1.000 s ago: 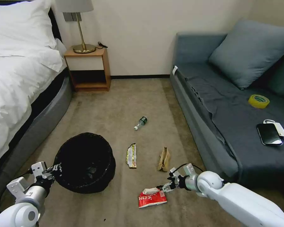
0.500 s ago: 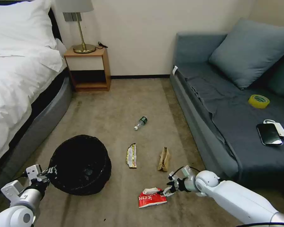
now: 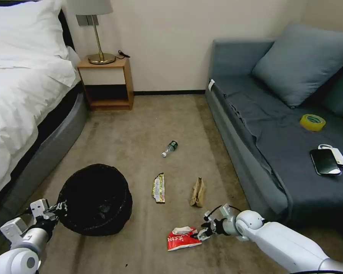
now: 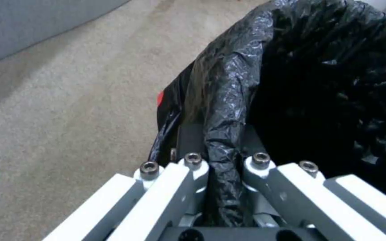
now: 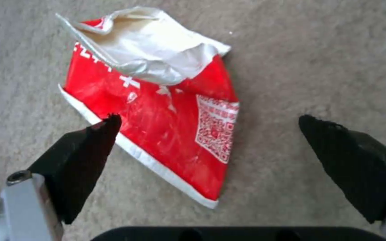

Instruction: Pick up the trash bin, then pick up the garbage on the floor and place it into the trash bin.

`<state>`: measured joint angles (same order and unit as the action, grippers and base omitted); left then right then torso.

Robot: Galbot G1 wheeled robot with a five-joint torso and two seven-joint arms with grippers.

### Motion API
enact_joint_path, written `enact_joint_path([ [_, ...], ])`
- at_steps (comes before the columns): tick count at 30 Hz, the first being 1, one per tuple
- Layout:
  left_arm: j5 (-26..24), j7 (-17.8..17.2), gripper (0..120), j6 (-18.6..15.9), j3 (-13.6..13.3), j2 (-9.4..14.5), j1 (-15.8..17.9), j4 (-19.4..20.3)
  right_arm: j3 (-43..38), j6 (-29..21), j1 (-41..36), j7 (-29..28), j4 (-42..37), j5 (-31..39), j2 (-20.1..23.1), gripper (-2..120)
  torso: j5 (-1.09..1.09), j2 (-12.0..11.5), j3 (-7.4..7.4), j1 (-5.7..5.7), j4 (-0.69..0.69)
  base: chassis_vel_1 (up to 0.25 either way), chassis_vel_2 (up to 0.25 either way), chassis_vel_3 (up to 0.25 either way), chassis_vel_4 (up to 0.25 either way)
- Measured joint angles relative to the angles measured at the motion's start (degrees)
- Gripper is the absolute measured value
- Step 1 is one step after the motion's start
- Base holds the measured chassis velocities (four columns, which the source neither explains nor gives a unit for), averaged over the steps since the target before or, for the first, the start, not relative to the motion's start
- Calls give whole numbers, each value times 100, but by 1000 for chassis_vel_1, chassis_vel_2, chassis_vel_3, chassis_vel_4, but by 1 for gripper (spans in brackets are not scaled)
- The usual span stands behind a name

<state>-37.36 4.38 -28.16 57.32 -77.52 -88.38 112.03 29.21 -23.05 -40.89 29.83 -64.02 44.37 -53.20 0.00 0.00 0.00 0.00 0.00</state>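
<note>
**Bin held on left, right pincer wide over the red packet**

Left gripper (image 3: 56,211) is low at the near-left, clamped on the rim of the trash bin (image 3: 95,199). The left wrist view shows the fingers closed with a fold of the glossy liner bag and the bin wall pinched between them. The bin sits between the bed (image 3: 23,95) and the litter, mouth tipped toward the camera. I can't tell if its base is off the carpet. The liner is slick and loose, so the grip probably needs the rigid wall, not just the plastic.

Mid-floor: gold wrapper (image 3: 159,188) lies flat and brown paper bag (image 3: 197,192) sits just beside it to the right. The small bottle (image 3: 170,148) is further out toward the nightstand (image 3: 106,82).

Right gripper (image 3: 202,231) is down near the carpet at the right edge of the red-and-white snack packet (image 3: 183,239). Its jaws are spread wide and hold nothing. In the right wrist view, one fingertip (image 5: 95,140) overlaps the packet's white-trimmed edge and the other is over bare carpet, well clear of it.

Packet judgement: thin foil film, near weightless, crumpled, and likely to slide on the carpet if pushed. The raised torn flap (image 5: 148,57) or a lifted edge looks like the best hold, since a flat pinch could just skate over it.

Sofa (image 3: 278,144) on the right holds the tape roll (image 3: 312,122) and phone (image 3: 324,161), which are not litter.
</note>
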Motion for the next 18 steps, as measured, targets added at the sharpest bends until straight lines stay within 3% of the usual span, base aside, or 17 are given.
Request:
enact_joint_path([
  [13, 62, 46, 4, 34, -32, -37, 22, -88, 23, 73, -66, -11, -55, 8, -127, 99, 0, 0, 0, 0, 0, 0, 0, 0, 0],
  [18, 66, 66, 4, 53, -12, -32, 25, -126, 54, 117, -74, -18, -44, -4, -169, 82, 0, 0, 0, 0, 1, 0, 0, 0, 0],
])
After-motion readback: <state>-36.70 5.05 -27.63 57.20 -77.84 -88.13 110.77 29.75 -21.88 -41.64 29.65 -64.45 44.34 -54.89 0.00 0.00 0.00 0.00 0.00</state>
